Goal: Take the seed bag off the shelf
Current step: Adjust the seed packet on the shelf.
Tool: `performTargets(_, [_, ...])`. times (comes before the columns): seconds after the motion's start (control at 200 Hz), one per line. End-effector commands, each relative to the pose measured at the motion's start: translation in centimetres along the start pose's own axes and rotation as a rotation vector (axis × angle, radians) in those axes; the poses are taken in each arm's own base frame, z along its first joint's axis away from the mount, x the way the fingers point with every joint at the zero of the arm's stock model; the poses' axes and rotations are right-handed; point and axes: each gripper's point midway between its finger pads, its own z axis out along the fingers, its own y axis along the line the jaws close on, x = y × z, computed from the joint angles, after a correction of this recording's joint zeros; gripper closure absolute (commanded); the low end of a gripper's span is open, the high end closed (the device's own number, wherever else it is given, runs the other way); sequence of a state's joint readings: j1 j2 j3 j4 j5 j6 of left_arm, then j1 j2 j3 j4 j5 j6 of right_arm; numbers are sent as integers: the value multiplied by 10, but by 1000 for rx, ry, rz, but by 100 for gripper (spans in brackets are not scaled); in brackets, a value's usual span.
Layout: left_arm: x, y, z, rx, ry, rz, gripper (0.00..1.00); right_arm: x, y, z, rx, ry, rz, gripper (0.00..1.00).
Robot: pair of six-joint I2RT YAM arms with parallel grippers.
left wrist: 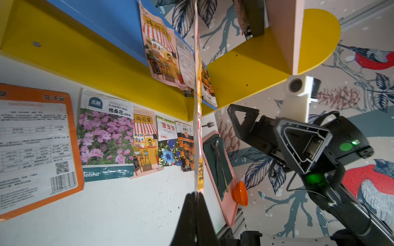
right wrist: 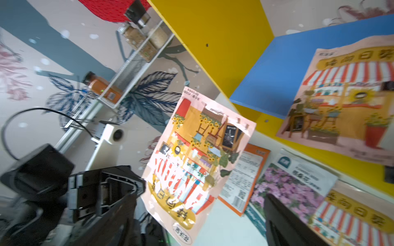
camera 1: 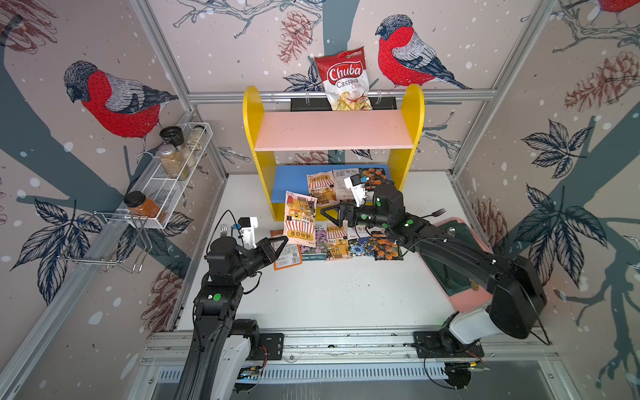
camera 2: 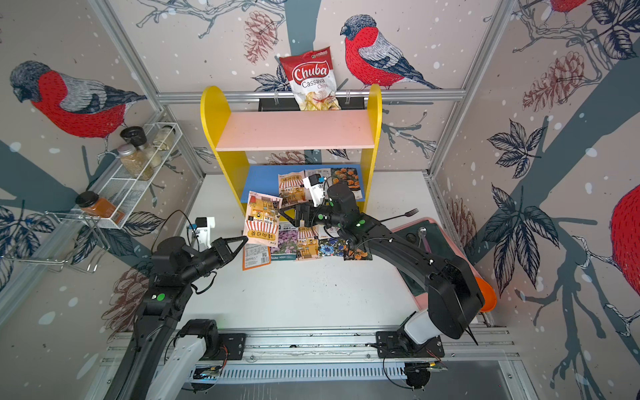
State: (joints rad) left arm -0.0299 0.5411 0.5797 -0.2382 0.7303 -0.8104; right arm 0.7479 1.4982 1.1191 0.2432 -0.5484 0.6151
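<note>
seed bag (left wrist: 200,170), edge-on, left wrist view only

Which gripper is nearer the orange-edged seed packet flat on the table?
Left. The left gripper, holding a pink awning-print seed bag, hangs high above the orange-edged seed packet; the right gripper is farther back, by the blue shelf board.

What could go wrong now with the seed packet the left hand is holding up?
1. The left hand pinches the pink shopfront-print seed packet only at its lower edge, so it may slip or flop.
2. The open right hand sits close beside it and could bump it, or drag the paper seed packets overhanging the shelf's blue lower board.
</note>
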Motion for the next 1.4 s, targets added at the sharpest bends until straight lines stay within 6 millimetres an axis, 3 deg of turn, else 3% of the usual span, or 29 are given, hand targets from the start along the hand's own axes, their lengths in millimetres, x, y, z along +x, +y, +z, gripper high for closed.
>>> performTargets(0.0, [-2,-27,-6,118,-15,69,100,-4,38,-4,-220,-1,75,11])
performTargets(0.185, [-1,-41,-14,161,-20,92,100,6,33,0,-256,8,119,18])
performTargets(0.375, [0,-43,-13,171,-11,94,100,9,45,0,-357,25,141,29])
performTargets(0.705, [2,-46,-15,185,-6,101,100,9,49,6,-397,39,158,44])
performTargets(1.166, [2,-44,-15,150,6,121,100,11,49,8,-401,44,160,100])
performTargets(1.301, [2,-41,-13,124,32,129,100,10,48,5,-394,41,157,100])
performTargets(1.346, [3,-38,-12,115,40,123,94,9,45,4,-384,35,162,100])
performTargets(1.396, [3,-37,-11,102,43,127,81,7,40,2,-362,23,170,100])
